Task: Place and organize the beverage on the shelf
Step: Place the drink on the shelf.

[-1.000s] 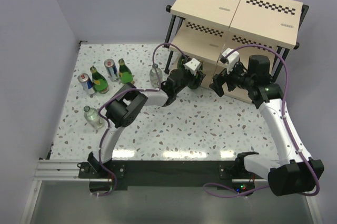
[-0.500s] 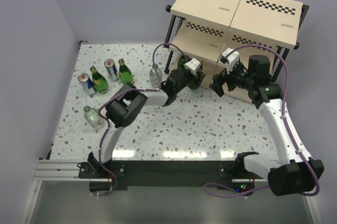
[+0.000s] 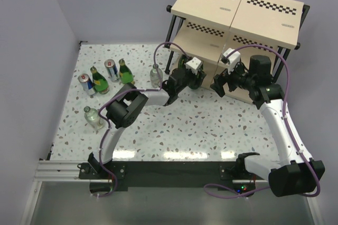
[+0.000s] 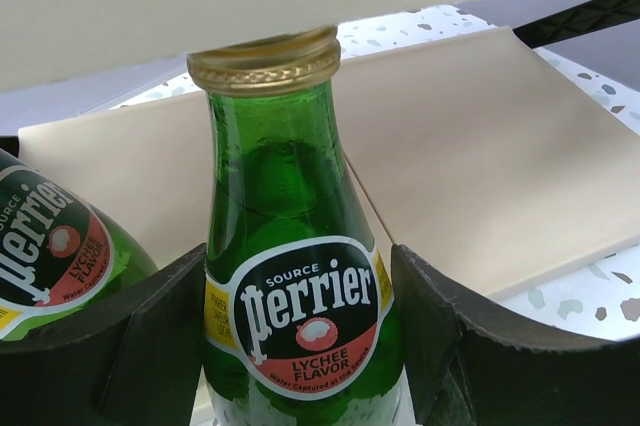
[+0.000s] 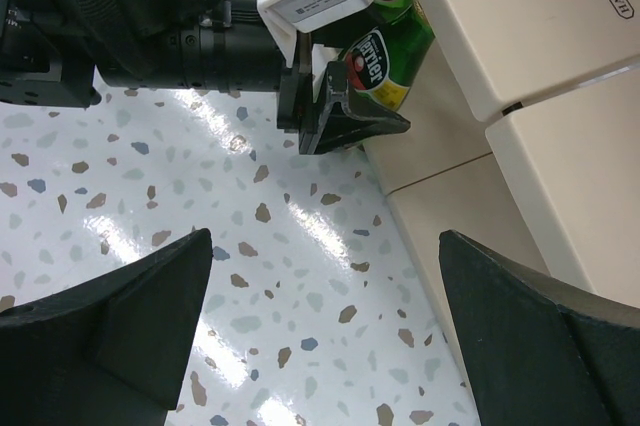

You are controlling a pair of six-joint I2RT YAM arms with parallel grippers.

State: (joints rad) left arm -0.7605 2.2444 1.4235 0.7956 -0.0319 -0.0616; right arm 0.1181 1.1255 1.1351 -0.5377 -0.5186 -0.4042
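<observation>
Left gripper (image 3: 189, 77): fingers (image 4: 130, 346) pressed against both sides of a green Perrier bottle (image 4: 295, 276), pinching it at label height.
Held bottle: upright, gold cap on, lychee label facing the wrist camera. It is at the front edge of the shelf's (image 3: 237, 8) lowest board, with its cap just under the board above (base hidden, so I cannot tell whether it rests on the board).
Second Perrier bottle (image 4: 50, 246): just left of the held one in the left wrist view, at the same tier.
Right gripper (image 5: 320, 346): jaws spread wide and holding nothing, over the terrazzo table (image 3: 200, 124) near the shelf front.
On the table, far left: two blue-and-silver cans (image 3: 86, 83), two green bottles (image 3: 99, 80).
Clear bottles (image 3: 155, 75): one near the left arm's wrist, one nearer the front left.
</observation>
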